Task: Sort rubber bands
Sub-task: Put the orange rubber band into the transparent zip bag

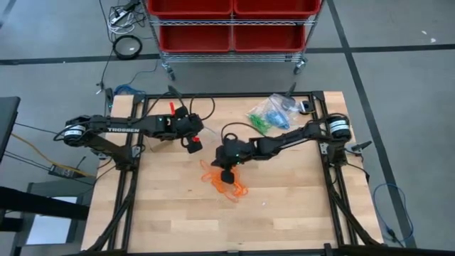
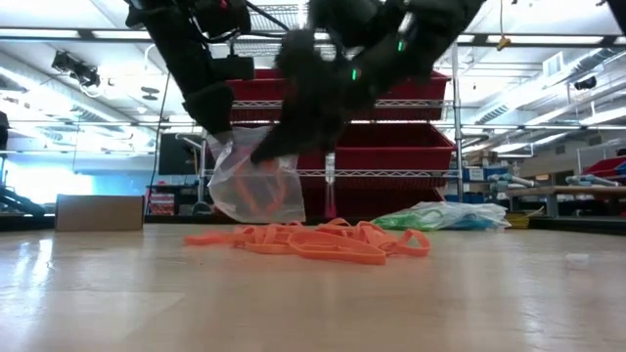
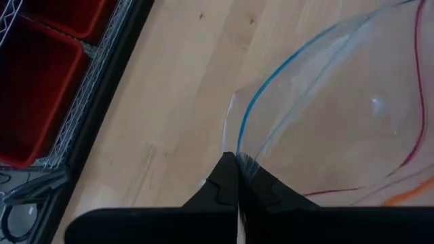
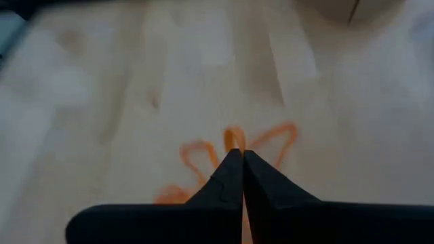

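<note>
Seen from above, a wooden table [image 1: 284, 206] carries both arms, with a red-binned wire rack [image 1: 231, 32] standing beyond its far edge. At the far right of the table lies a heap of clear bags [image 1: 274, 112] showing green and blue contents.

The left gripper [image 3: 237, 169], over the table's left-centre, is pinched shut on the rim of a clear zip bag [image 2: 256, 186], which hangs open-sided above the wood; a few orange loops show through its wall. The right gripper [image 4: 237, 163] is down at mid-table with its fingers closed together over the orange bands [image 1: 224, 181], a loose tangle spread just near of the bag. Orange loops fan out from the fingertips in the right wrist view, and one strand appears caught between them, though how many are gripped cannot be told.

The step in hand looks like lifting orange bands for transfer into the held bag. Doing it well probably means rising slowly and straight up, so that tangled neighbours either come free or drop off before the carry, not drag the whole clump across the table. The bag's mouth should be kept high and slack-free by the left arm, and the right gripper ought to release only once its tips are well inside the opening, since stretchy loops tend to snag on a rim and spring back out.
</note>
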`<action>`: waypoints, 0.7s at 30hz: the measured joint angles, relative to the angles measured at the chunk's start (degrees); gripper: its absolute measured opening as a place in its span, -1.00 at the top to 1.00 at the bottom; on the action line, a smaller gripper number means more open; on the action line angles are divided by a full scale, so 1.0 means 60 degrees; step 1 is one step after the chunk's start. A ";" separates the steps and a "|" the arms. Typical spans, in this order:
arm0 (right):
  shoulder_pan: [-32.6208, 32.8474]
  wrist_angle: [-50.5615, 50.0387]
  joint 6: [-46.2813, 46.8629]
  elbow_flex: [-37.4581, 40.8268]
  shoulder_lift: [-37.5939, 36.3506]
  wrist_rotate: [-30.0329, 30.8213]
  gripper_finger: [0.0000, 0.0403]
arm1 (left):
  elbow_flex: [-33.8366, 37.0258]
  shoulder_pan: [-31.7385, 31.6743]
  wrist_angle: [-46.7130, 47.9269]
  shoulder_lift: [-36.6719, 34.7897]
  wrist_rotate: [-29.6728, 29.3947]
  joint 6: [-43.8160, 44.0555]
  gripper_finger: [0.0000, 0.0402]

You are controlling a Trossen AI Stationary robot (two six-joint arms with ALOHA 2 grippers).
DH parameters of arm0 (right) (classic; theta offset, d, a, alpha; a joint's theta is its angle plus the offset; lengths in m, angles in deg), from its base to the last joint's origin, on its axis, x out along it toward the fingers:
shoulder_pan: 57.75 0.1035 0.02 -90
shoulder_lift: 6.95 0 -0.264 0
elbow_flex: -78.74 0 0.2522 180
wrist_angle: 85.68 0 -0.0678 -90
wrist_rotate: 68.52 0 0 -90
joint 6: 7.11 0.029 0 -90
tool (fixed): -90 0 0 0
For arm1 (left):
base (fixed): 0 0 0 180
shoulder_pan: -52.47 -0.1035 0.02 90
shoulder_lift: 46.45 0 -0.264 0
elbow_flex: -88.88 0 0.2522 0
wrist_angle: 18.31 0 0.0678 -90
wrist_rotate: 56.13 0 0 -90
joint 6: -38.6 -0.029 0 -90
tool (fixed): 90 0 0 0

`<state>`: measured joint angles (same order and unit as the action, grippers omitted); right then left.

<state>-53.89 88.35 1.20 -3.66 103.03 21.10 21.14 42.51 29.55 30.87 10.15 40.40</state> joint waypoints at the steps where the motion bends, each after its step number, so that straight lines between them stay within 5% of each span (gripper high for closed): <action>1: 0.0028 -0.0074 -0.0102 -0.0004 -0.0240 0.0021 1.00 | -0.0002 0.0000 0.0010 -0.0001 0.0000 0.0000 1.00; 10: -0.0040 0.0096 -0.1134 -0.0004 -0.1919 0.1212 1.00 | 0.0000 0.0000 -0.0078 0.0000 0.0404 -0.0001 1.00; 21: -0.0599 0.0448 -0.2108 0.0011 -0.1936 0.1857 1.00 | -0.0002 0.0000 -0.0745 0.0000 0.1947 0.0028 1.00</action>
<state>-57.48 91.04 -11.44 -3.60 91.42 32.24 21.13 42.51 25.08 30.87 21.83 40.56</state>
